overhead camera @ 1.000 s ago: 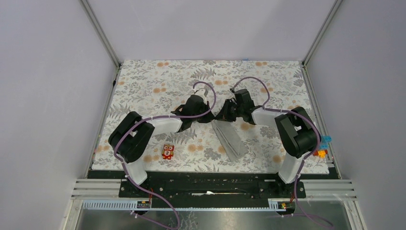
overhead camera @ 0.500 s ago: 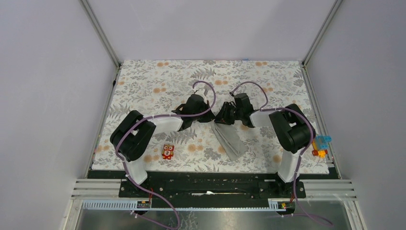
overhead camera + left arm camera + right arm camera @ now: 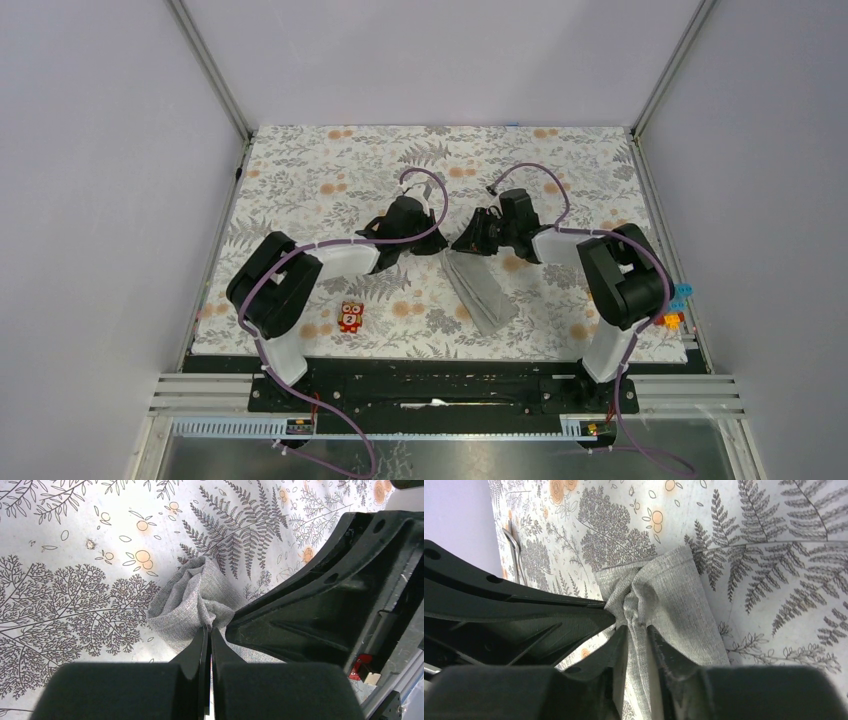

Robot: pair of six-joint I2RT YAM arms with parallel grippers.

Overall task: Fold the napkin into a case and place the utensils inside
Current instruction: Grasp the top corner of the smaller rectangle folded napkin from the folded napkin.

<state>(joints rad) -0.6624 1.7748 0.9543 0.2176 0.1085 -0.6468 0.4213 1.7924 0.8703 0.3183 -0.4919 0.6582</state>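
Folding step: my left pincer (image 3: pixel 207 630) clamped on napkin (image 3: pixel 185 600) end; right pincer (image 3: pixel 636 632) slightly apart astride same bunch. Next I reckon: flatten w/o dragging.

The floral-covered worktop (image 3: pixel 300 170) carried a folded grey napkin (image 3: pixel 485 295) and a small red toy (image 3: pixel 350 317), well apart.

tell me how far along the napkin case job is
Done: napkin folded into a narrow strip. In hand: left gripper pinches its bunched far end; right gripper has its jaws parted around it. Left: utensils go inside; one lies out on the cover.
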